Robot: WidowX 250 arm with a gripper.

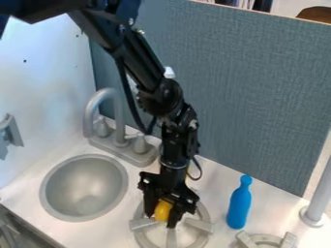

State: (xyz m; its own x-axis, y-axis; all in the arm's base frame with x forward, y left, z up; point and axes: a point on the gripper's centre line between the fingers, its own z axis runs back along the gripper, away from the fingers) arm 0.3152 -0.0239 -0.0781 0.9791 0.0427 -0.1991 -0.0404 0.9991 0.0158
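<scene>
White countertop (224, 181), toy kitchen. Directly on it, sides as viewed:
- Round grey sink basin (84, 189), inset, left of the gripper (162, 214).
- Grey faucet (119, 121), behind and left.
- Grey burner grate (202, 225), beneath.
- Blue bottle (238, 208), right.
- Second burner grate (288, 239), farther right, nearer the viewer.
- Grey post (317, 198), rightmost.

The camera looks down at a slant from above the front of the bench (107, 230), facing the blue-grey partition (239, 87), with the white side wall (48, 72) at left. It is fairly near: the sink (84, 189) fits whole, while the bottom edge crops the right-hand burner (289, 240).
</scene>
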